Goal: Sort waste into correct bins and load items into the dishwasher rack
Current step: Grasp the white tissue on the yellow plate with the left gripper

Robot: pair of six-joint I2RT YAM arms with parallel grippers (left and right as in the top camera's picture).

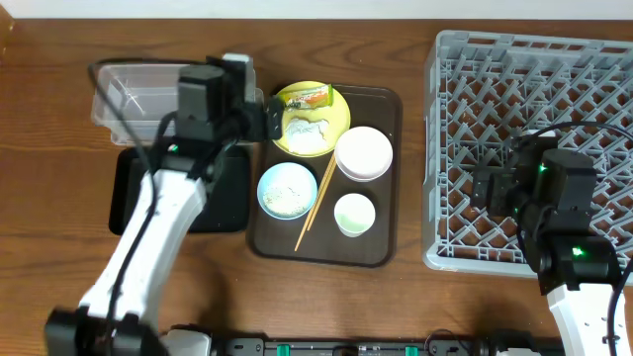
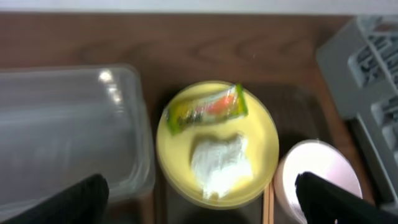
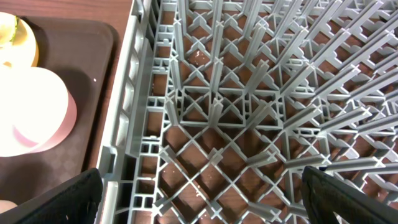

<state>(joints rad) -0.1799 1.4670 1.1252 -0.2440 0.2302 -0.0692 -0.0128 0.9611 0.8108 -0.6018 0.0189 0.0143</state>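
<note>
**Left gripper (image 2: 202,202) wide open over the yellow plate (image 2: 261,146)**

The left gripper hangs with its jaws spread wide, holding nothing, above the yellow plate at the upper centre of the overhead frame. The snack wrapper (image 2: 206,109) lies across the plate's upper half, with a crumpled white tissue just below it. The clear container (image 2: 68,130) sits just left of the plate. At lower right, the right gripper (image 3: 202,196), equally wide and empty, hovers over the dishwasher rack (image 3: 236,106).
</note>
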